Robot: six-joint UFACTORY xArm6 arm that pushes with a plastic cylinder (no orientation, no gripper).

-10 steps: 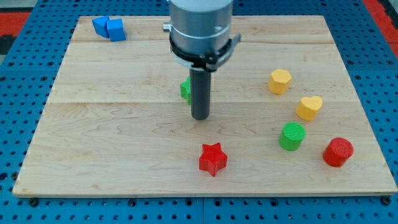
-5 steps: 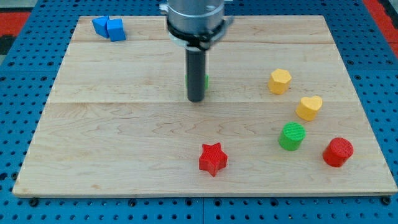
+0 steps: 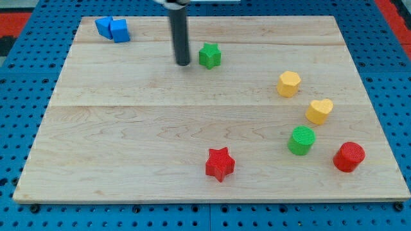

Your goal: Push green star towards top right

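Observation:
The green star (image 3: 209,56) lies on the wooden board (image 3: 128,128) near the view's top, at about the centre from left to right. My tip (image 3: 183,63) stands just to the star's left, with a small gap between them. The dark rod rises from the tip to the view's top edge.
Two blue blocks (image 3: 112,29) sit at the top left corner. A yellow block (image 3: 289,83), a yellow heart (image 3: 318,110), a green cylinder (image 3: 301,140) and a red cylinder (image 3: 349,156) stand at the right. A red star (image 3: 219,163) lies near the bottom centre.
My tip has moved toward the view's top and a little left. The green star has moved up and right, out from behind the rod, and now shows whole.

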